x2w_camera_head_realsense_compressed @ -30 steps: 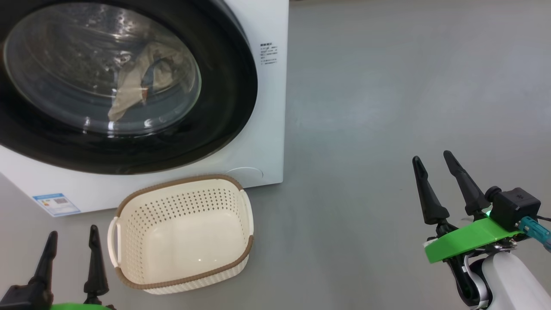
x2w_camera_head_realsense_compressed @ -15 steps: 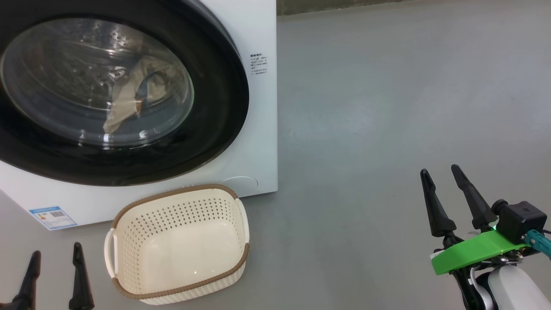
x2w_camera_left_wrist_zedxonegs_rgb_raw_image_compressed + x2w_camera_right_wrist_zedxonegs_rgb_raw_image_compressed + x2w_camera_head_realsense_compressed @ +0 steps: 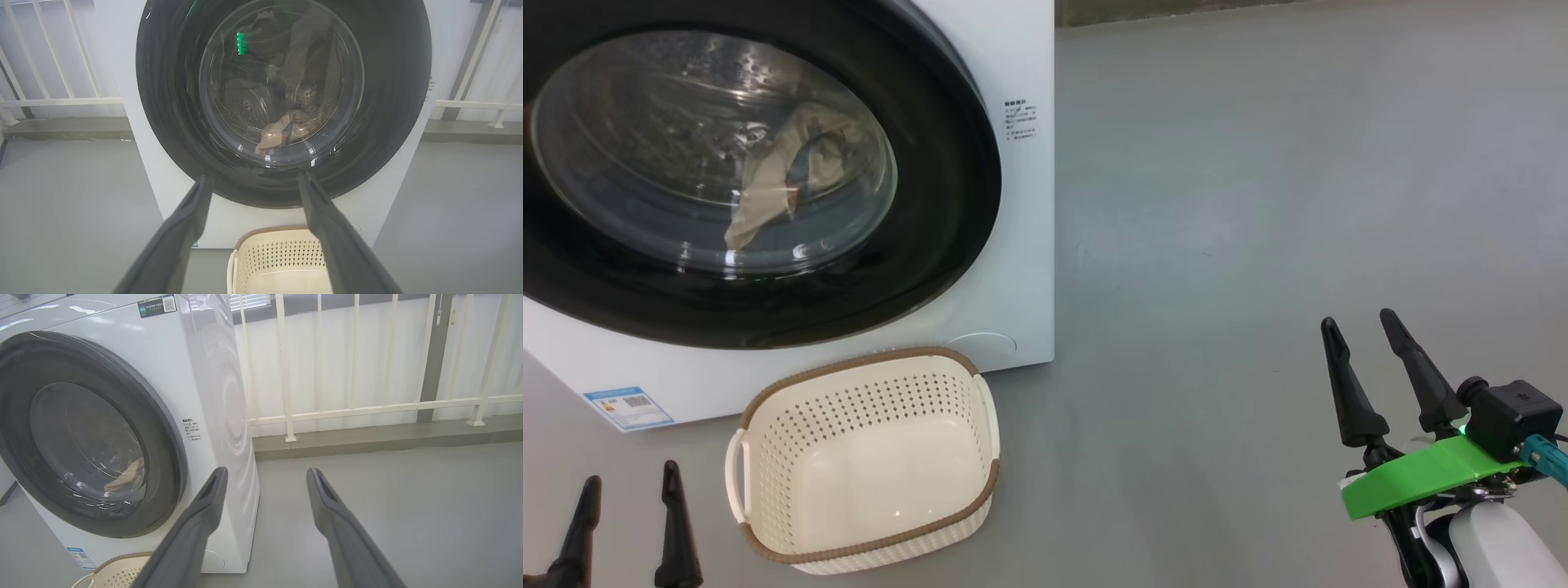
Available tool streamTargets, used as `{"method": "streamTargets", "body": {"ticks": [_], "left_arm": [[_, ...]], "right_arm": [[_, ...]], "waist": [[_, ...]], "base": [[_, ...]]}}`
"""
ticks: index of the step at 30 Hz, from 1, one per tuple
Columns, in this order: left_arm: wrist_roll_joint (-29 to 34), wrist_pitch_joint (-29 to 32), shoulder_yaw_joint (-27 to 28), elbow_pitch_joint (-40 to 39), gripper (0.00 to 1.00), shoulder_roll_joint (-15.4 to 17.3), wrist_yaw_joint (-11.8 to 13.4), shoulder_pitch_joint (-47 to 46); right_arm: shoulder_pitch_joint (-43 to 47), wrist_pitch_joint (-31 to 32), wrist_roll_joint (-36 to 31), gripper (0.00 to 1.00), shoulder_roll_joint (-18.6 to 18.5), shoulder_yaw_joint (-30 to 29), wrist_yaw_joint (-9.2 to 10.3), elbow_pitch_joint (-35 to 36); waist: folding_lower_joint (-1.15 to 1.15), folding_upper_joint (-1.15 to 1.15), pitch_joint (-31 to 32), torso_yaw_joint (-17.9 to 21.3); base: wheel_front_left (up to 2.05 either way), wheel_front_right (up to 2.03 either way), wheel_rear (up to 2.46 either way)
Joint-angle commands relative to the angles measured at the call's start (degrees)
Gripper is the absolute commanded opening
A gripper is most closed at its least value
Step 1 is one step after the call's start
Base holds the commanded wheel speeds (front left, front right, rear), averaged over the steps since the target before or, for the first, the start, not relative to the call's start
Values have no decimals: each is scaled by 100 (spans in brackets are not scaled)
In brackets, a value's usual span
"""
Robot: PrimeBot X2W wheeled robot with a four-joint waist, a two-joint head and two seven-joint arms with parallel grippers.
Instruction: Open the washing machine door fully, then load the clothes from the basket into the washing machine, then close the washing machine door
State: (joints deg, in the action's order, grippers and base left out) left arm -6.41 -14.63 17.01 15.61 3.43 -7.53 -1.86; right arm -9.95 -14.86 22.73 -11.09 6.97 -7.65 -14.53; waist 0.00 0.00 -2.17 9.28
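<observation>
Opposite the washing machine (image 3: 1021, 245): two grippers, both spread wide, nothing held.
Left gripper (image 3: 630, 475) just beside basket (image 3: 866, 359); right gripper (image 3: 1357, 318) well apart over grey floor (image 3: 1217, 204); washing machine door (image 3: 947, 188) shut, clothes (image 3: 784, 180) behind its glass.

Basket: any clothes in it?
No, the basket shows a bare cream bottom in the head view; the clothes lie behind the glass of the door.

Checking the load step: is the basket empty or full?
Empty. The basket shows a bare cream floor; the clothes sit behind the shut washing machine door.
</observation>
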Motion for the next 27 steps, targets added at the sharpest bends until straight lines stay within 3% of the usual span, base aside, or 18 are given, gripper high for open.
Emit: {"method": "streamTargets", "body": {"ticks": [1,15,16,22,27], "left_arm": [[64,-37,166,-92,100,87,5,-36],[106,-37,207,-105,100,87,5,-54],[49,0,22,2,0,-5,0,0],[19,22,-4,368,0,-218,0,29],[-321,136,-14,354,0,-211,0,3]], "right_arm": [[-28,-14,-71,100,-56,66,16,159],[-42,-14,-80,100,-55,85,16,186],[0,0,-1,0,0,3,0,25],[242,23,27,0,216,52,0,-375],[248,95,316,0,231,12,1,-354]], "waist": [[0,0,0,-5],[0,0,-54,-40],[0,0,-56,-40],[0,0,-56,-42],[11,0,-38,-76]], "base": [[0,0,0],[0,0,0],[0,0,0],[0,0,0],[0,0,0]]}}
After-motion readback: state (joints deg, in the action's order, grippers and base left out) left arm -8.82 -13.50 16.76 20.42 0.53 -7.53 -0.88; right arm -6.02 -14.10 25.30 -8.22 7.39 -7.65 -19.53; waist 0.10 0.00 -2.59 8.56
